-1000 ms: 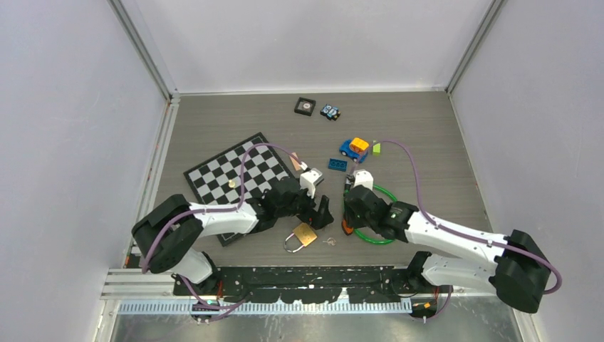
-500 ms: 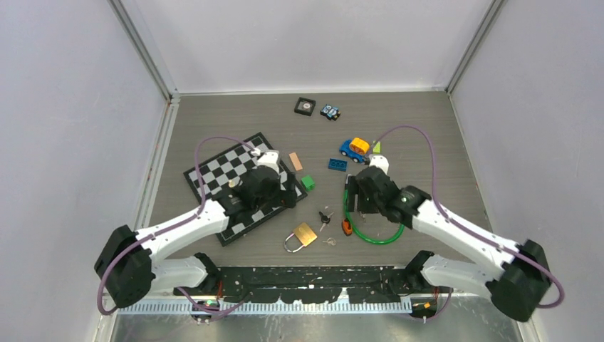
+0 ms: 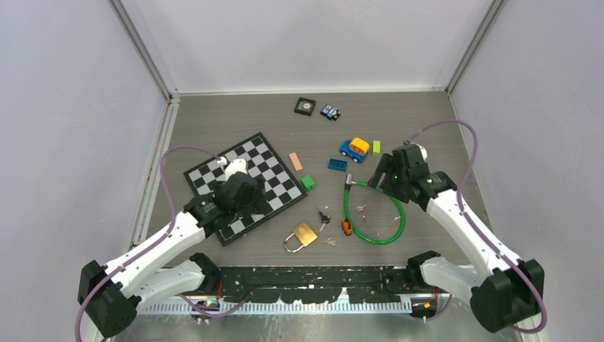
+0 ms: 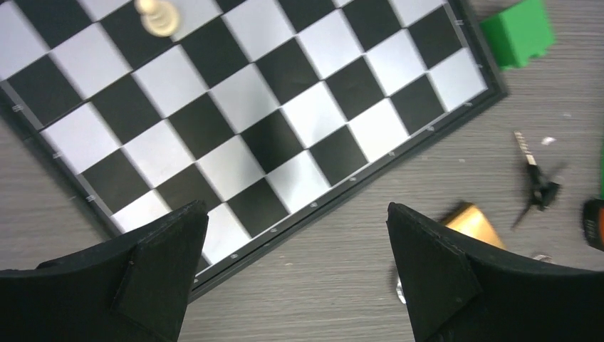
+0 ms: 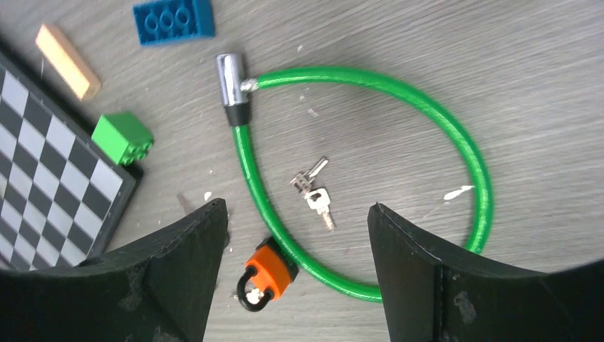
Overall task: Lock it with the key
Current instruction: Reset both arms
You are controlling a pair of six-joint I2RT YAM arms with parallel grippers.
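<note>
Lying by the middle of the desk's (image 3: 427, 121) near edge, the black key (image 3: 324, 215) just beyond it, the brass padlock (image 3: 304, 235) sits nearer the left fingers (image 4: 164, 263), spread empty over the chessboard (image 3: 274, 171), than the right fingers (image 5: 413, 263), also empty but less widely spread.

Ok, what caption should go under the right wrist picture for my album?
Open right claw hovering above a green cable lock, small keys lying inside its loop.
</note>
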